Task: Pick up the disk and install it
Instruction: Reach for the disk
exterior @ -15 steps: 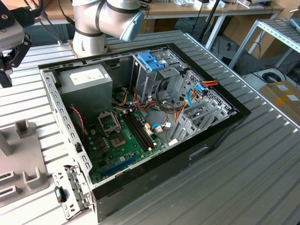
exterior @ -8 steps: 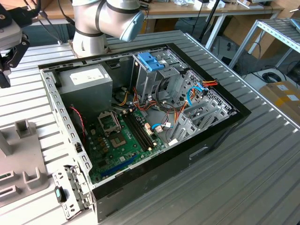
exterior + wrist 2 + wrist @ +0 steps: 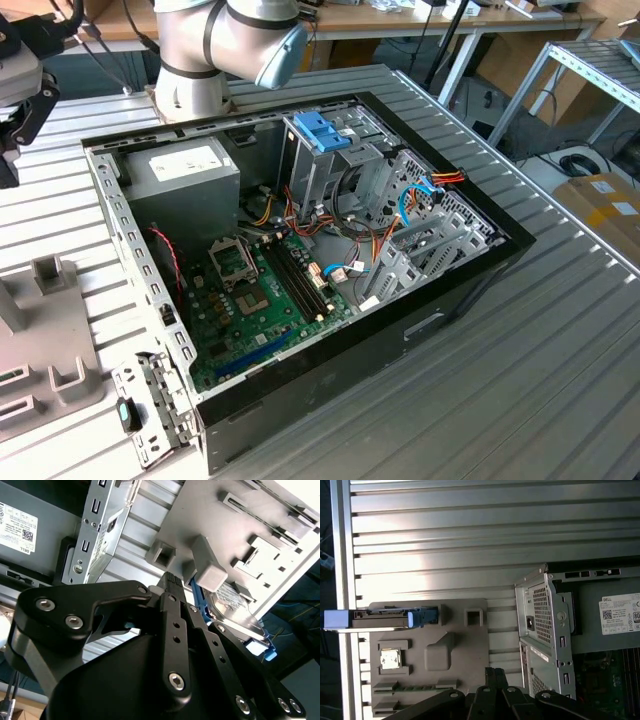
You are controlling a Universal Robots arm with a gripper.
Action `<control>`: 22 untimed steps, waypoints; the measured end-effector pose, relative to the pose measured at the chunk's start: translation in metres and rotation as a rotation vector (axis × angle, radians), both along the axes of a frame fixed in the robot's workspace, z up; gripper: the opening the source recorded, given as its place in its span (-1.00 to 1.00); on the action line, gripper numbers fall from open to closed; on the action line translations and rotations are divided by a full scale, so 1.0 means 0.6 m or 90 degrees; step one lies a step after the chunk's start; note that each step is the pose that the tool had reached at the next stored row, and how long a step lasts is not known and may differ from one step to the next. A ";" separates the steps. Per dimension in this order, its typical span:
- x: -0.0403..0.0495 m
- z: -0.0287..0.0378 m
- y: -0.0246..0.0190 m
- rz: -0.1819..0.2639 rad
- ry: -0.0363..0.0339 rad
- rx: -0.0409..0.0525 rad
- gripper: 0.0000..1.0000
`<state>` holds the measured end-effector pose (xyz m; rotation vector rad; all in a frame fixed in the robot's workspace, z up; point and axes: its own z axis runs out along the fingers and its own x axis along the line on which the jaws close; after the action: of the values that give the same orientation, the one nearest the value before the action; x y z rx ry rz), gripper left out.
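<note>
A ribbed metal table [image 3: 445,530] runs under everything, with workbenches and shelving behind it in the exterior view. My gripper [image 3: 495,672] hangs over the near edge of a grey holder plate [image 3: 455,630], its fingertips pressed together with nothing between them. The disk [image 3: 380,616] stands on edge in a slot at the far end of that plate, ahead of my fingertips and off to one side, well apart from them. In the second wrist view it sits just past a grey post [image 3: 210,565], beyond my fingertips.

What worries me:
- With my fingers clenched like this I would land on the disk's thin top edge, not around it, and could tip it in its slot or scrape its label
- The post stands just beside the disk, so a finger coming down on that side could catch on it
- The blue plastic frame looks smooth, so I judge a shallow grip could slip and let the disk twist
- Loose cables [image 3: 350,235] lie near the drive cage [image 3: 330,175] in the open computer [image 3: 400,340], and they could snag the disk on its way in

My count: one disk, one holder plate, one open computer, one drive cage with one blue latch [image 3: 322,130], one small chip [image 3: 390,659] seated in the plate, one gripper
</note>
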<state>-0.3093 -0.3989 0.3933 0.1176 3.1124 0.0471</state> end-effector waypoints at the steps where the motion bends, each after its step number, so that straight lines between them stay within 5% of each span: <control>1: 0.000 0.000 0.0000 0.000 0.0000 0.0000 -0.79; 22: -0.013 0.000 0.0000 0.000 0.0000 -0.0014 -0.79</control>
<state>-0.3169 -0.3989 0.3933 0.1176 3.1123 0.0436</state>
